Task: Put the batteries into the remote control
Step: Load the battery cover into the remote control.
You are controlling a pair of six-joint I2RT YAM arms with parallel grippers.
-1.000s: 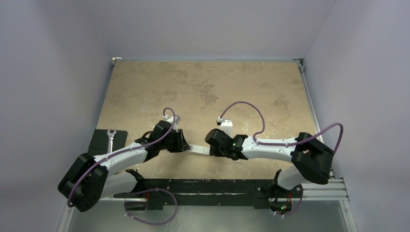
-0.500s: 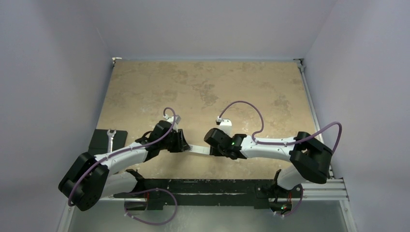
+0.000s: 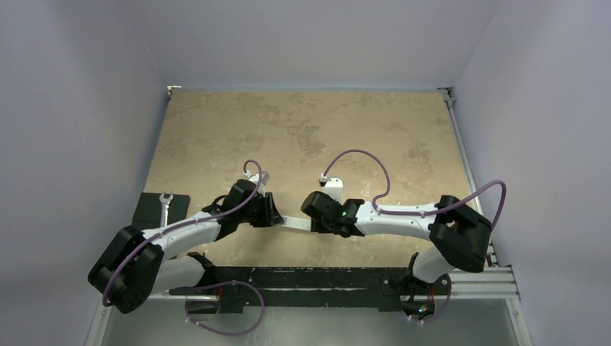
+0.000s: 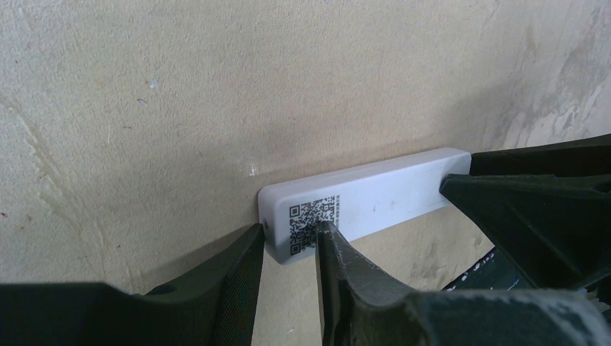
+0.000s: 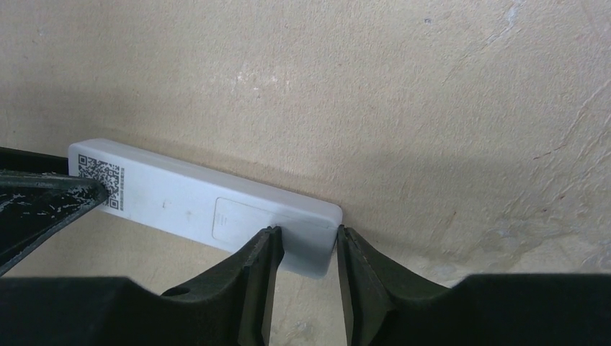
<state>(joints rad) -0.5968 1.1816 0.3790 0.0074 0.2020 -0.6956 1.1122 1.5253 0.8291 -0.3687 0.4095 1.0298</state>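
Observation:
The remote control is a slim white bar spanning the gap between my two grippers near the table's front. Its plain back faces both wrist cameras. My left gripper is shut on the end with the QR label. My right gripper is shut on the other end of the remote, beside the closed battery cover. In the top view the left gripper and right gripper face each other. The batteries are out of view.
A black block with a small white wrench-shaped piece lies off the table's left front corner. A black mounting rail runs along the near edge. The tan table stretches behind the arms, walled on three sides.
The right arm has edged slightly left. The left arm and the remote have hardly moved, and both grips are unchanged.

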